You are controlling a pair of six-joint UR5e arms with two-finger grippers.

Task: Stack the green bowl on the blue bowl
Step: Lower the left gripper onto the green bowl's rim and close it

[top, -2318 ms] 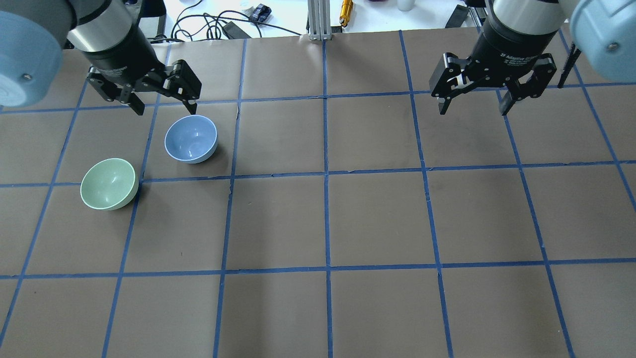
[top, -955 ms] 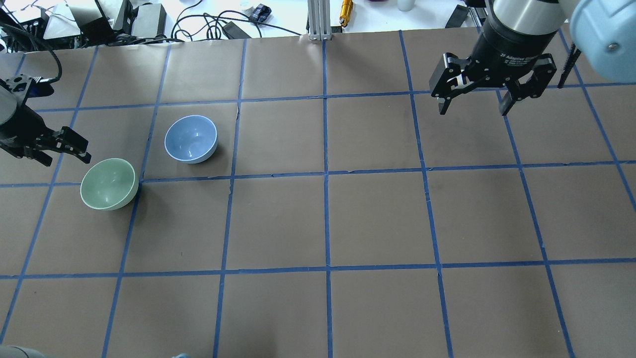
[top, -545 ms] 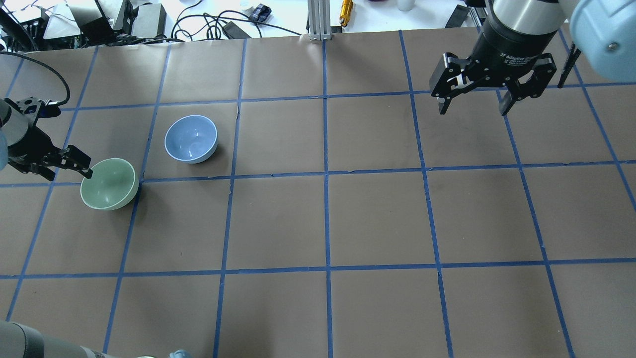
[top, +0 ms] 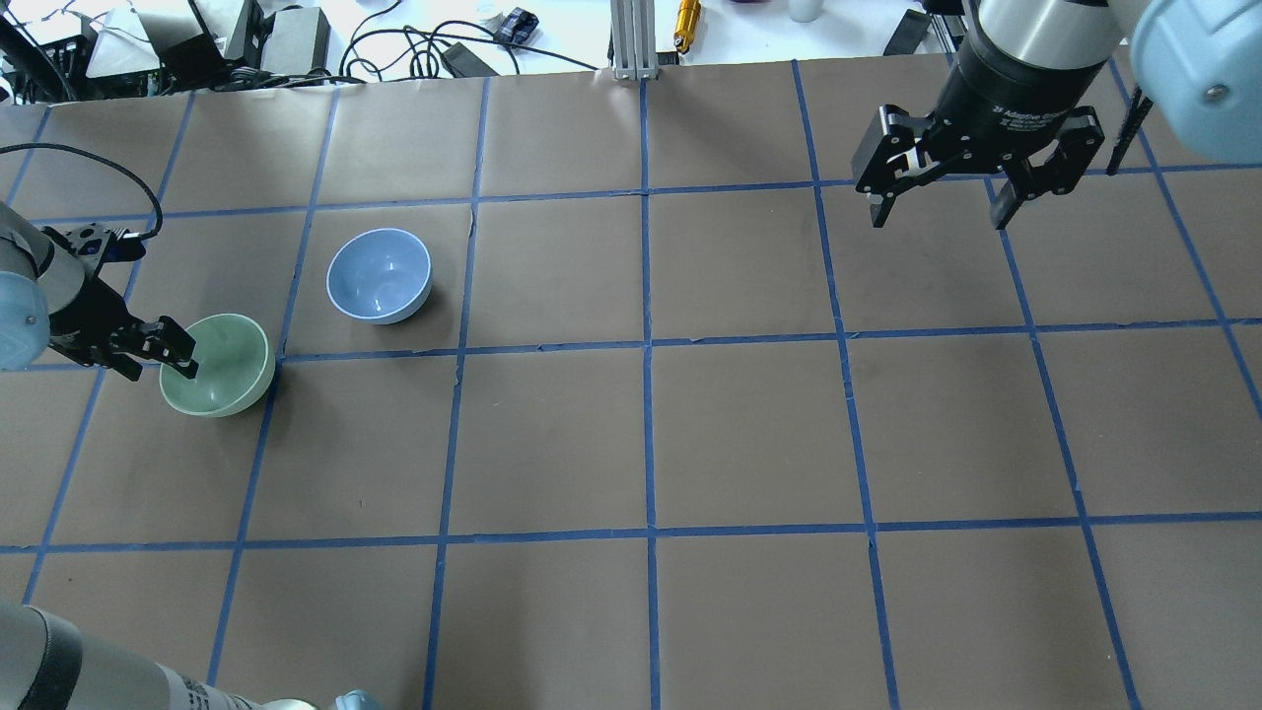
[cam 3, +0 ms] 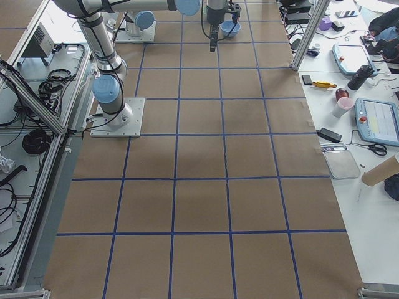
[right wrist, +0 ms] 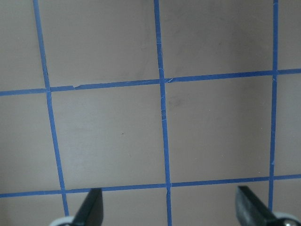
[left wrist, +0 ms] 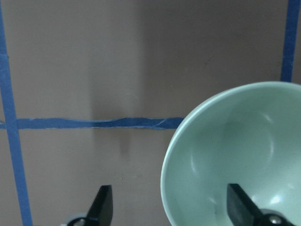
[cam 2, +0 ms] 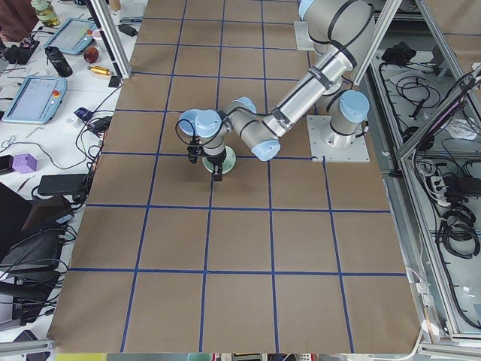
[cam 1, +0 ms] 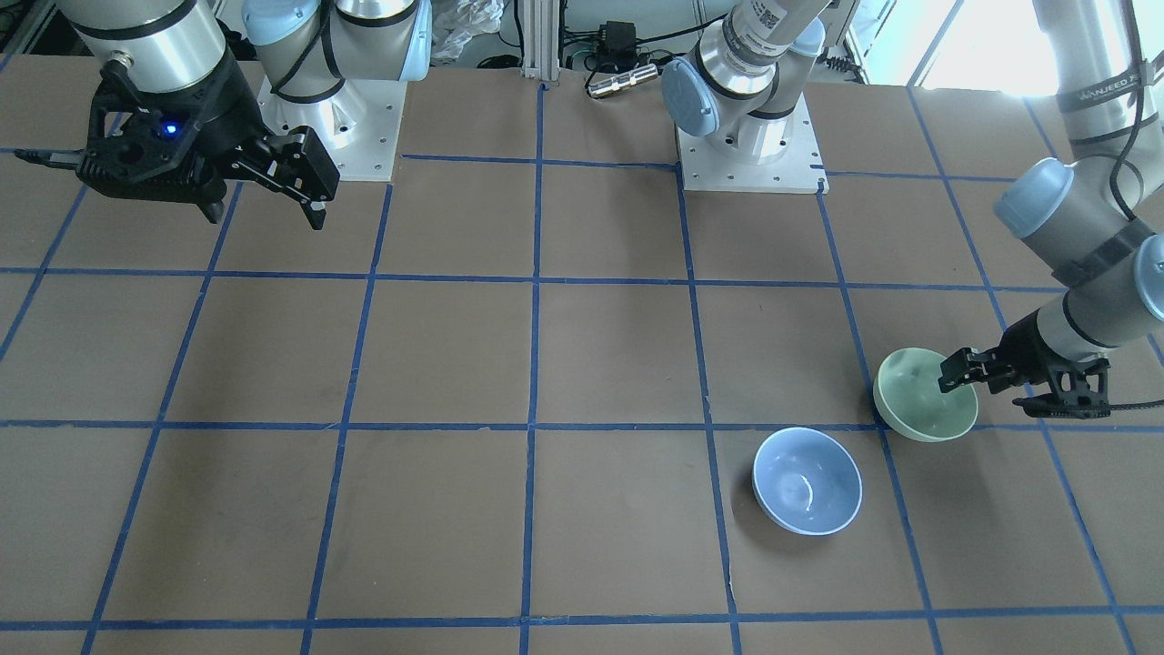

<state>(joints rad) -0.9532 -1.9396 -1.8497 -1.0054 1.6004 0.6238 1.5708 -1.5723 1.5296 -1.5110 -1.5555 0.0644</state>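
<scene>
The robot's left arm reaches in low from the left edge of the brown paper-covered table with blue tape grid lines [top: 749, 424], its wrist bent so the left gripper [top: 161, 367] angles down at the small round pale mint-green glossy bowl [top: 229, 370]. The jaws are spread and straddle the bowl's left rim: in the wrist view one fingertip [left wrist: 241, 207] sits inside the bowl, the other outside over bare paper. Whether either finger touches the rim cannot be told. The green bowl stands upright on the table's left side, just left of a tape line. The small round pale periwinkle-blue glossy bowl [top: 380, 276] stands upright, farther away and to the right, near the green one but apart. The right arm hangs over the far right of the table, the right gripper [top: 939, 219] pointing down, spread wide, holding nothing.
</scene>
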